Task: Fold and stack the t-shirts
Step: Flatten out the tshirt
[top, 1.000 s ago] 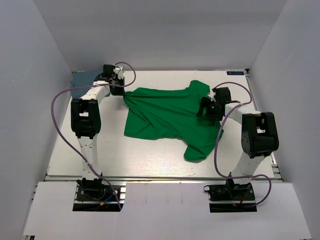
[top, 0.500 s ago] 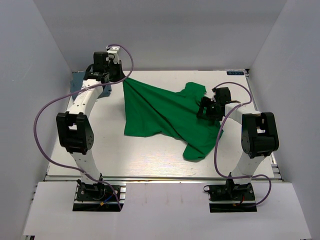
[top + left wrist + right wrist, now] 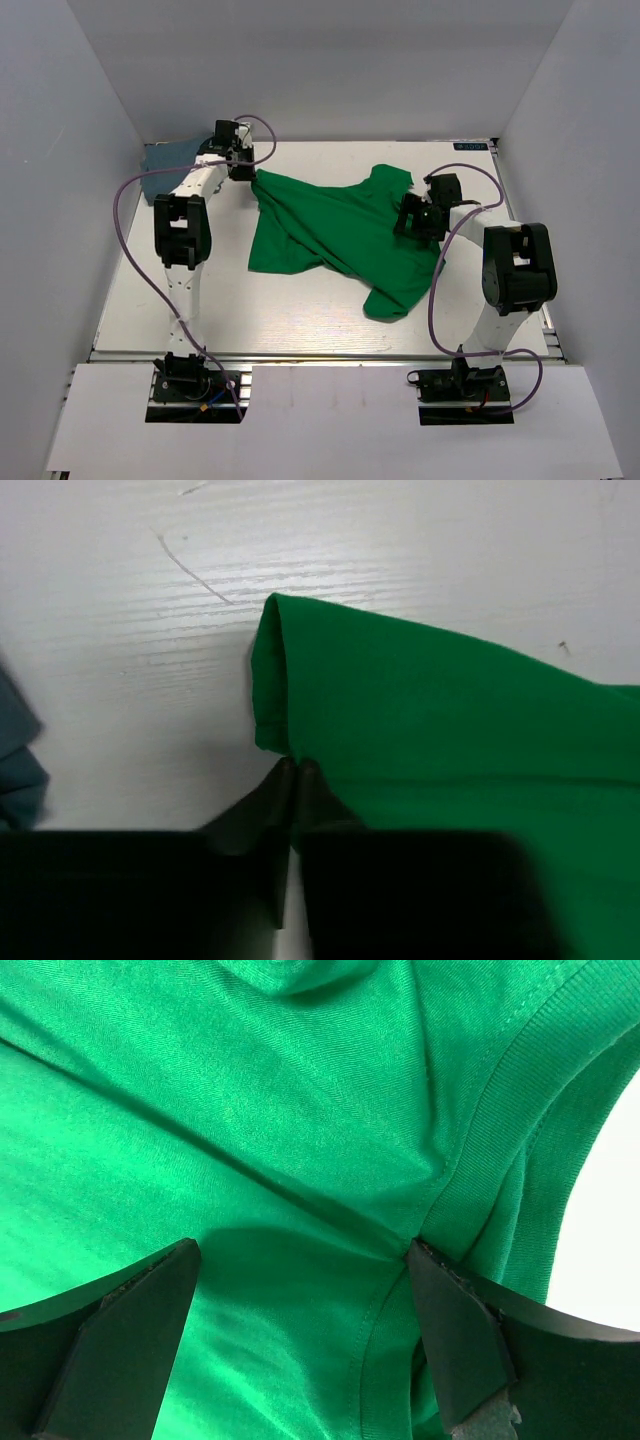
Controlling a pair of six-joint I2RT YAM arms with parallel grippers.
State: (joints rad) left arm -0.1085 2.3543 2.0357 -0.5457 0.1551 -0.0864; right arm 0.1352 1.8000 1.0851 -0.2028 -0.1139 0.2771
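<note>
Two shirts are to be folded and stacked, and one of them is already folded. The bright green short-sleeved cloth t-shirt (image 3: 330, 225) is spread loosely and creased across the middle of the white wood-grain table (image 3: 300, 320). One sleeve trails toward the near edge and the neck end lies to the far right. The dull slate grey-blue cloth t-shirt (image 3: 165, 155) lies folded in the far left corner, just beside the green one.

The left gripper (image 3: 243, 168) is set low at the green shirt's far left corner. In the left wrist view its jaws are pressed together, with a doubled hem of green cloth pinched at the tips. The right gripper (image 3: 412, 215) is held over the green shirt's neck end. Its jaws stand wide apart, the ribbed neckband (image 3: 500, 1150) lies beneath them, and nothing is gripped.

The work is judged to be partway through, with the green shirt only being laid out. Flattening it, folding in its sleeves and body, and stacking the two are all left to be done.
</note>
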